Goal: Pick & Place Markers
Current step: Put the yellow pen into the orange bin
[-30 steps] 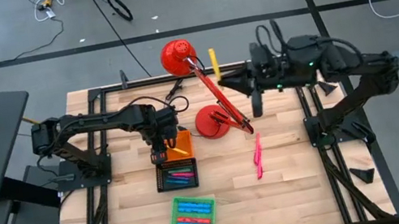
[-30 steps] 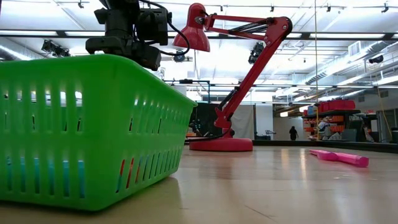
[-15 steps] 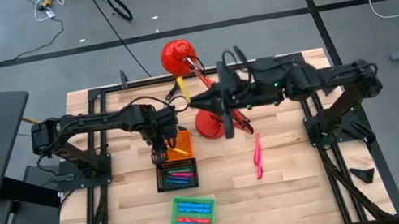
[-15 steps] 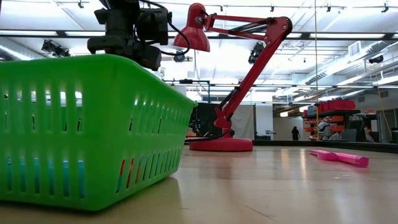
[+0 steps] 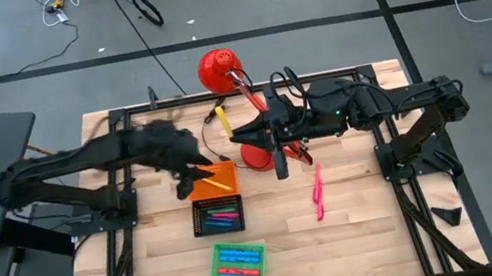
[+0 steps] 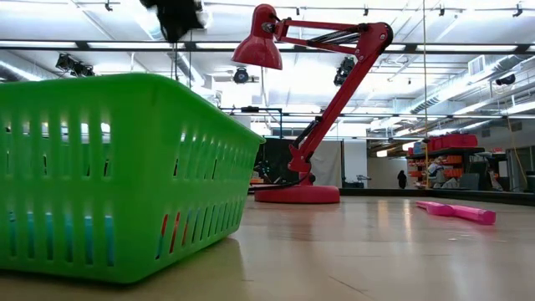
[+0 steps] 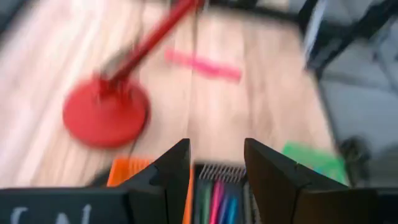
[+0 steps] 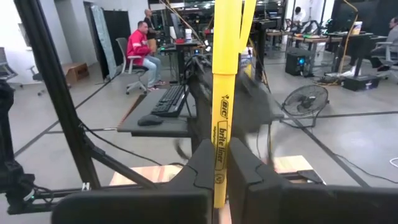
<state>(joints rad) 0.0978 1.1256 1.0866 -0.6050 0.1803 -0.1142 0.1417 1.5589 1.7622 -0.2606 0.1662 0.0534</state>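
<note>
Markers are already sorted into the black tray [image 5: 219,217] and green tray [image 5: 239,264]. A yellow marker [image 8: 221,124] is pinched in the right gripper's [image 8: 217,163] fingers above the bench [image 5: 364,229]; pink markers [image 5: 318,192] remain there. The left gripper [image 7: 216,163] is seen empty, fingers apart.

Left arm [image 5: 127,154] smeared in high view; its tool's [image 5: 183,182] tips unreadable there. Low view: only a blurred dark bit of an arm [image 6: 177,15] at the top edge, tool cut off. Left wrist view all blurred: lamp base [image 7: 106,113], pink marker [image 7: 203,65], markers in black tray [image 7: 217,198] cropped by the edge. Green basket [image 6: 117,176] cut off at low view's left; contents only colour through slots. Yellow marker [image 8: 222,106] runs off right wrist view's top. Right tool [image 5: 223,122] tips readable in high view.
</note>
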